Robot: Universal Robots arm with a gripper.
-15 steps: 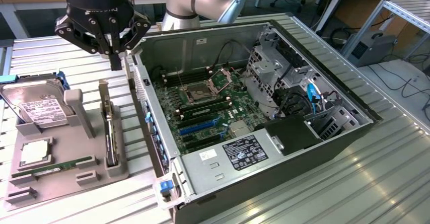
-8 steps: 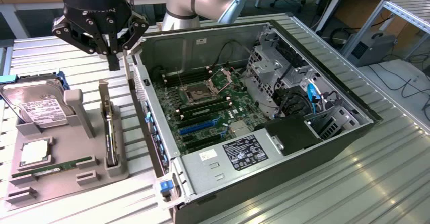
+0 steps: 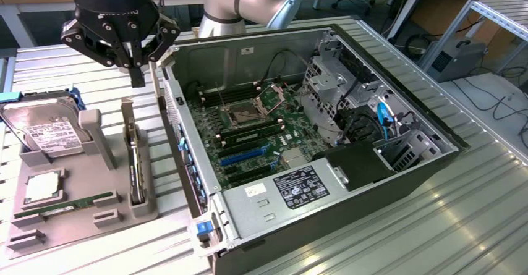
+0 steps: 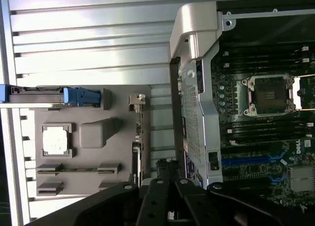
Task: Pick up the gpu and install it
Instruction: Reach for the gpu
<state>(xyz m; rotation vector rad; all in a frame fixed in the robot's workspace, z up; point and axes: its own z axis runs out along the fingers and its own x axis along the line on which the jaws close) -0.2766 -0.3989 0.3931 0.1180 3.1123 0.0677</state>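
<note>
The gpu (image 3: 132, 164) is a thin dark card standing on edge in a slot of the grey parts holder (image 3: 99, 219), its metal bracket end towards the back. In the wrist view the gpu (image 4: 137, 152) appears edge-on with its silvery bracket at the far end. My gripper (image 3: 137, 76) hangs above the bracket end of the card, apart from it, fingers shut with nothing between them. The wrist view shows the gripper (image 4: 167, 166) with its black fingertips pressed together, between the card and the case wall (image 4: 197, 113).
The open computer case (image 3: 396, 164) lies on the exterior view's right, with its motherboard and a blue slot (image 3: 243, 156) exposed. The holder also carries a hard drive (image 3: 46, 130), a processor (image 3: 43, 188) and a green memory stick (image 3: 66, 206). The ribbed metal table (image 3: 462, 225) surrounds everything.
</note>
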